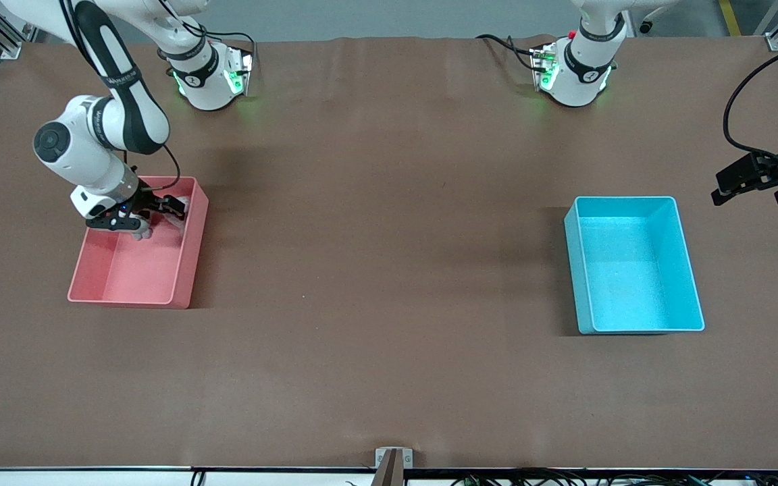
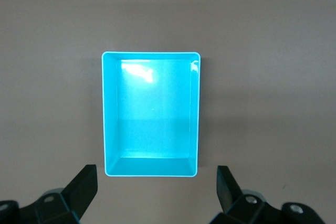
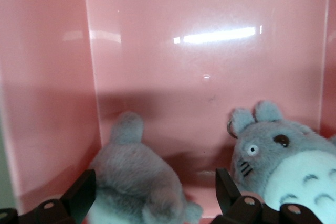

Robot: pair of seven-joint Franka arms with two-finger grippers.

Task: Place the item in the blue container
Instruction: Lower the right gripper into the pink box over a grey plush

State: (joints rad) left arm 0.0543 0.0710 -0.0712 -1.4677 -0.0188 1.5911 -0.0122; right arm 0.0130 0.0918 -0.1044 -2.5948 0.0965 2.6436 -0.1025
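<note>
i have the right claw [image 1: 159, 214] open in the pink bin [image 1: 134, 293] over a grey plush [image 3: 137, 182]; next i close on it. the left claw [image 1: 757, 181] waits open beside the blue container [image 1: 634, 325].

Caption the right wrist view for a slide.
Open right gripper inside pink plastic bin, above two grey plush toys.

The blue container [image 1: 634, 264] was a cyan rectangular plastic bin with tall straight walls and rounded corners, standing upright and open-topped toward the left arm's end of the table. Two grey plush toys [image 3: 137, 182] [image 3: 286, 169] lay in the pink bin [image 1: 138, 255] toward the right arm's end.
</note>
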